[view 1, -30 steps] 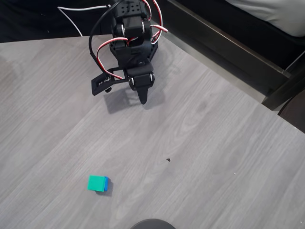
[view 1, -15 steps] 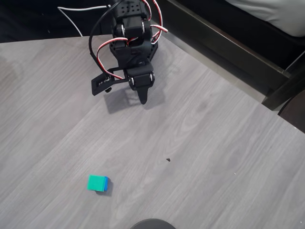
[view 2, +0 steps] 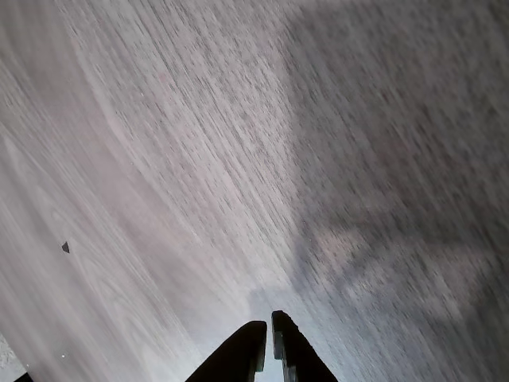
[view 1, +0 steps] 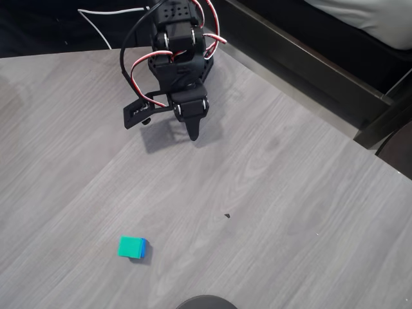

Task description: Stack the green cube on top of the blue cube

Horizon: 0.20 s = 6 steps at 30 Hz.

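Looking down in the overhead view, the green cube [view 1: 131,246] sits on top of the blue cube [view 1: 144,248] near the front edge of the grey wood-grain table [view 1: 290,212], well apart from the black gripper [view 1: 192,134], folded back by the arm's base. In the wrist view, the gripper [view 2: 267,328] has its fingers together, empty, just above the bare table [view 2: 199,143], with a small dark speck [view 2: 65,247] off to the left.
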{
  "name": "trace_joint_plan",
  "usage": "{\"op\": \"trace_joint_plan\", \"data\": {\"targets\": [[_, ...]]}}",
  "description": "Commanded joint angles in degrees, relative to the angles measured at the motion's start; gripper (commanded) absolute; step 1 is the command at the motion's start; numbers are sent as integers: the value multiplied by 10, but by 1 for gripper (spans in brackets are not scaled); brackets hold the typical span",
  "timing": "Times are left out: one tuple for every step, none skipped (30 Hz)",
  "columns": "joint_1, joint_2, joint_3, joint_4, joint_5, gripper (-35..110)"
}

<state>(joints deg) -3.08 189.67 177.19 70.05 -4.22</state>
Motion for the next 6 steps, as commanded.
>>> {"op": "trace_joint_plan", "data": {"targets": [[-4,16,1,8,-1,0],[-4,16,1,8,-1,0],[-4,16,1,8,-1,0],[-4,16,1,8,-1,0],[-4,16,1,8,-1,0],[-4,16,1,8,-1,0]]}}
